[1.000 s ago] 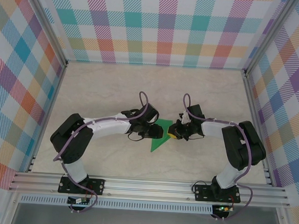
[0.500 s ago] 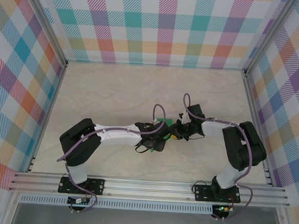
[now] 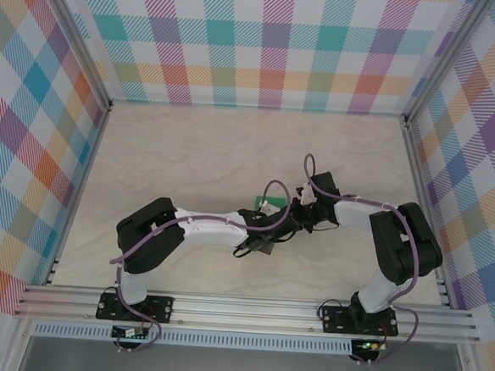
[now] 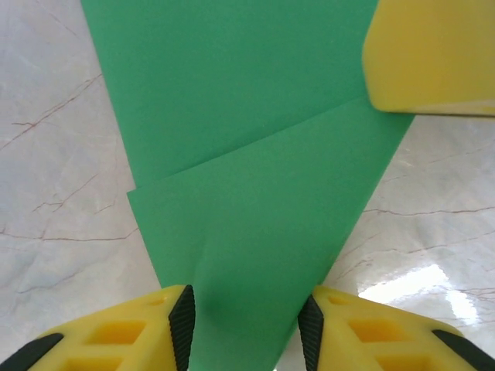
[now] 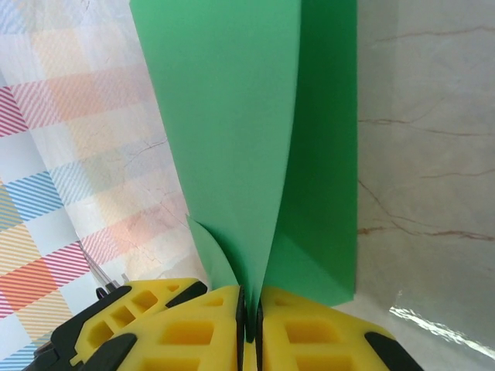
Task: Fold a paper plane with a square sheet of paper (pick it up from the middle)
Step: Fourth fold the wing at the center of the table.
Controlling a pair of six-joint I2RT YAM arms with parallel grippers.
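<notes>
Left wrist: green paper point(image 4: 255, 193) narrows down-frame toward the left gripper point(image 4: 247, 328).

**Inspector:** Right wrist camera. State of the jaws?

**Operator:** I see the right gripper point(image 5: 249, 309) with its yellow fingers point(image 5: 186, 325) pressed together on the square sheet of paper point(image 5: 232, 116). The only gap between them is the thickness of the paper.

**Inspector:** Condition of the sheet?

**Operator:** I note a pinched fold standing up from the jaws and widening away from them. A second layer just to its right lies flat on the marble table point(image 5: 425, 154). Left of the paper I see a pale plaid pattern point(image 5: 69, 116); I cannot tell whether it is wall or reflection.
</notes>
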